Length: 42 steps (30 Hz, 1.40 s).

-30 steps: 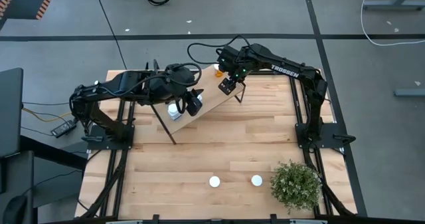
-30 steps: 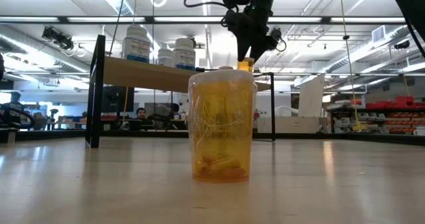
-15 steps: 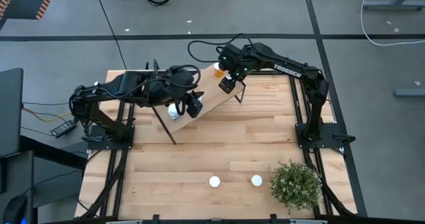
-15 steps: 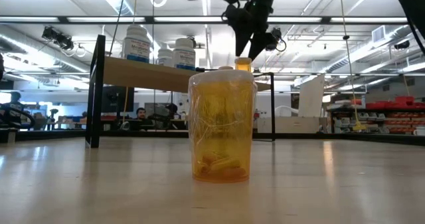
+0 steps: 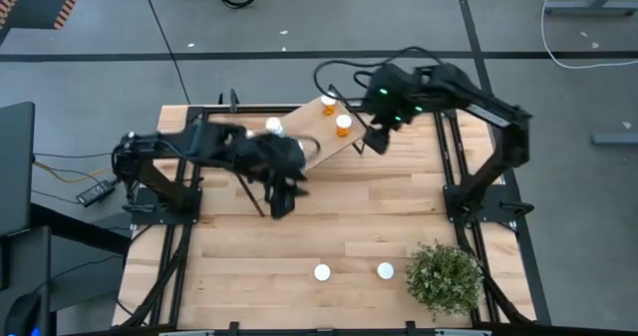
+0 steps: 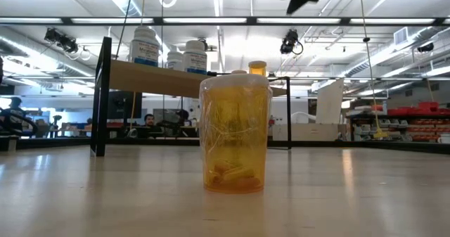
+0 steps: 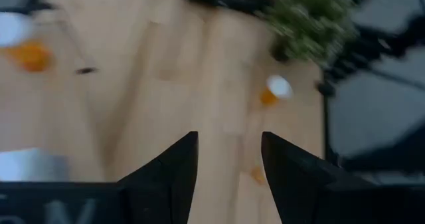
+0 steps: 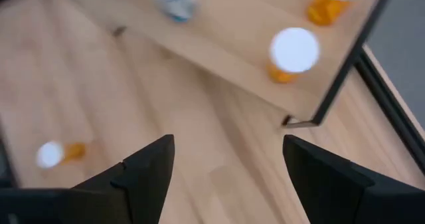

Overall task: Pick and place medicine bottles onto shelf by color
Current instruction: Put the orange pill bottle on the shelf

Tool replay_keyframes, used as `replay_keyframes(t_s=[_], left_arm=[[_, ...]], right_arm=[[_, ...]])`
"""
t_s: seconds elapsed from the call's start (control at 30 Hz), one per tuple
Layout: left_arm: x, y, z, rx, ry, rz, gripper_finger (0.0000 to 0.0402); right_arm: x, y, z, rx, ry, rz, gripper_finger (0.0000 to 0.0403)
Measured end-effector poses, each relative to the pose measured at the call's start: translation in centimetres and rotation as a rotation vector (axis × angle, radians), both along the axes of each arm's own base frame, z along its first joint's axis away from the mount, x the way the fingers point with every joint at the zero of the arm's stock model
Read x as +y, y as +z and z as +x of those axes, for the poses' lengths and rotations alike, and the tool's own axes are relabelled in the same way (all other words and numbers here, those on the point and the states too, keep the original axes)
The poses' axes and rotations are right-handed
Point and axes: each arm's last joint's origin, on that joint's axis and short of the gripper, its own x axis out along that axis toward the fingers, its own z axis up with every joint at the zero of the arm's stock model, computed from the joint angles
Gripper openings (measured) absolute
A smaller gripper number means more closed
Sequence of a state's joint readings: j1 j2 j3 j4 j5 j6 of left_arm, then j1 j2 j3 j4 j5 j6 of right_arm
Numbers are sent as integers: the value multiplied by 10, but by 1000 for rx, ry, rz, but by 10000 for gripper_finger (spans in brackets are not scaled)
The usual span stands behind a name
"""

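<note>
Mostly hidden shelf (image 5: pixel 311 142), blurred bottles, right gripper (image 5: pixel 376 140) jaws apart, empty

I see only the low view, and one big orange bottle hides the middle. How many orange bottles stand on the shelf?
Observer: Two orange bottles stand on the shelf, at its end near the right arm.
Operator: Does the right gripper hold something?
Observer: No. The right gripper is open and empty, above the table off that end.
Operator: How many bottles wait on the table?
Observer: Two capped bottles, beside the plant.
</note>
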State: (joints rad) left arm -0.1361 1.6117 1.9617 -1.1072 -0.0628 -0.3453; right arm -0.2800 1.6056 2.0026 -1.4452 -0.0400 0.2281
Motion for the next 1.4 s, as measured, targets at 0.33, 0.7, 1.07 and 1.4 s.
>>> replay_keyframes(t_s=[0.33,0.7,1.07,1.4], left_arm=[[-67,-53,47,114,-187,36,172],[-113,-129,87,292,-253,35,254],[-142,-182,104,408,-330,-22,357],[-166,-222,106,476,-331,74,361]], right_arm=[[66,45,-65,-183,135,-51,288],[96,54,-109,-183,146,-48,288],[101,59,-124,-237,75,-82,288],[102,58,-121,-229,78,-84,288]])
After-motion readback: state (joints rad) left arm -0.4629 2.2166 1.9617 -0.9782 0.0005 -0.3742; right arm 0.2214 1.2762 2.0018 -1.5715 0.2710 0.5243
